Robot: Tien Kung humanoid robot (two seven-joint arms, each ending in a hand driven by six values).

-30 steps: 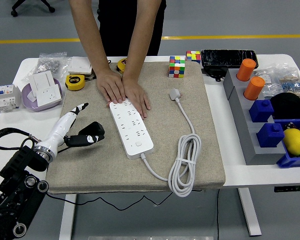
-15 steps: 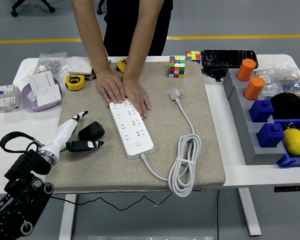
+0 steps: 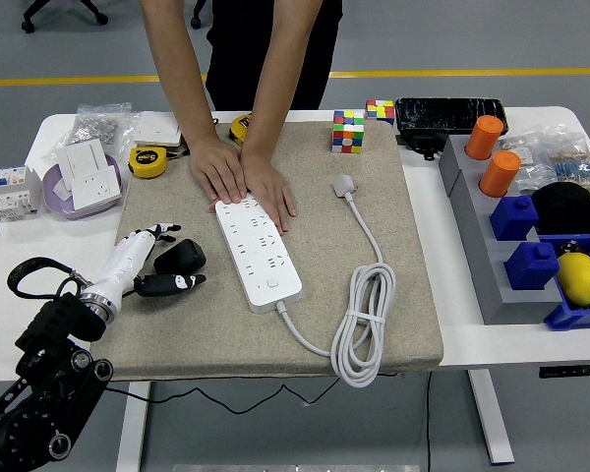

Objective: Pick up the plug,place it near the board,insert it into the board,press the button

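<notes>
A: Sits lower and nearer the bench (image 3: 20,246) edge than a second ago, that left hand (image 3: 143,258); curls the upper fingers (image 3: 163,232) down where before they pointed up and out.

B: Holding anything?

A: Doesn't look it. Straddles the black plug (image 3: 180,256) loosely, upper fingers just above, thumb stretched out just below. Hard to tell any contact.

B: And the plug?

A: Lies on the mat (image 3: 393,295), left of the board (image 3: 259,251), near but apart from it.

B: So, first step?

A: Seems so: picking up, not yet done. Nothing placed, nothing inserted, button (image 3: 271,284) at the board's near end untouched.

B: Board steady?

A: Pinned at the far end by a person's hands (image 3: 244,177), flat on it.

B: Next?

A: Probably calls for closing thumb and fingers firmly on the plug's body, lifting clear of the mat, then carrying rightward to the board's sockets, prongs down.
</notes>
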